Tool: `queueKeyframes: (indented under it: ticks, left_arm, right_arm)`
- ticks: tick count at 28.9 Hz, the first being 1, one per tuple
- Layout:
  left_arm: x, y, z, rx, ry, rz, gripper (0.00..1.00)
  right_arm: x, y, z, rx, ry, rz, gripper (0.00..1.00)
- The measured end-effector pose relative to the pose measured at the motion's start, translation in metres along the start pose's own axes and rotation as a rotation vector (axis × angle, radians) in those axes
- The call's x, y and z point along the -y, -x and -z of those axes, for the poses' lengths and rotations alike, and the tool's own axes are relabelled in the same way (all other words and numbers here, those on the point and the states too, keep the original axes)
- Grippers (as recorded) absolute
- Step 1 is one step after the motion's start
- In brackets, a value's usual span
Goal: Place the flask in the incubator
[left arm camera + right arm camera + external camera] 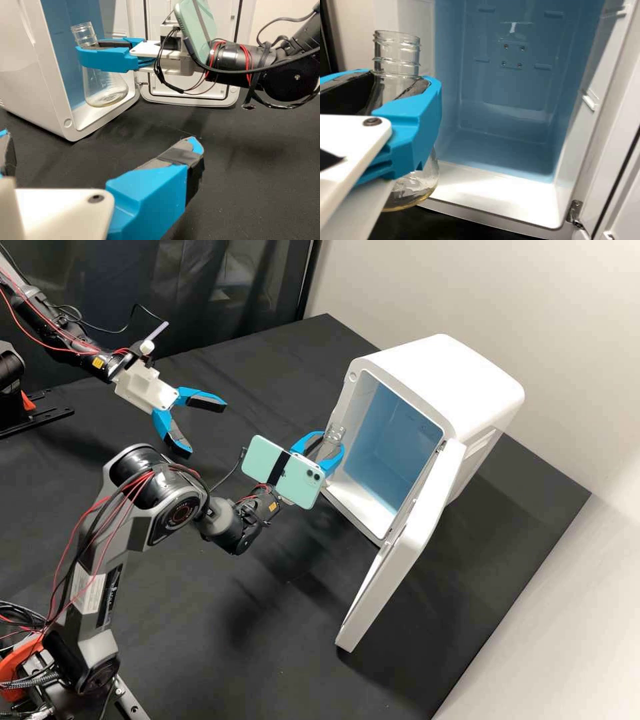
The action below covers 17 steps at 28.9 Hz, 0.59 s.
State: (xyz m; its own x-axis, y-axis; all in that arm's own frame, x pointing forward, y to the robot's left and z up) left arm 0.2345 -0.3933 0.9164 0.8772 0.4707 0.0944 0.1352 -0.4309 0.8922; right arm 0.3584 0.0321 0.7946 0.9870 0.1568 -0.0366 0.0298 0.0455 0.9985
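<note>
Fingers [415, 115] of the right gripper [327, 448] were clamped on the neck of the flask [102, 85]. It was clear glass, conical & upright, held at the mouth of the incubator [460, 387] w/ its base at the white front lip and the blue interior behind it. The door [407, 540] hung wide open, lower corner down at the black bench [267, 627]. A mint-green phone [283, 470] was strapped on the right arm's wrist. The left gripper [200, 425] hung above the bench, well apart from the incubator, fingers spread w/ nothing btwn them.
</note>
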Motion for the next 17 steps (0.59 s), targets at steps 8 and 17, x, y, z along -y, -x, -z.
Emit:
queueKeyframes:
  ticks: [8, 17]
  left_arm:
    - [0.0, 0.0, 0.0, 0.0, 0.0, 0.0, 1.0]
    - [0.0, 0.0, 0.0, 0.0, 0.0, 0.0, 1.0]
  right_arm:
    - [-0.013, -0.007, -0.004, 0.012, 0.007, -0.037, 0.0]
    - [-0.014, -0.013, -0.017, 0.048, 0.007, -0.037, 0.0]
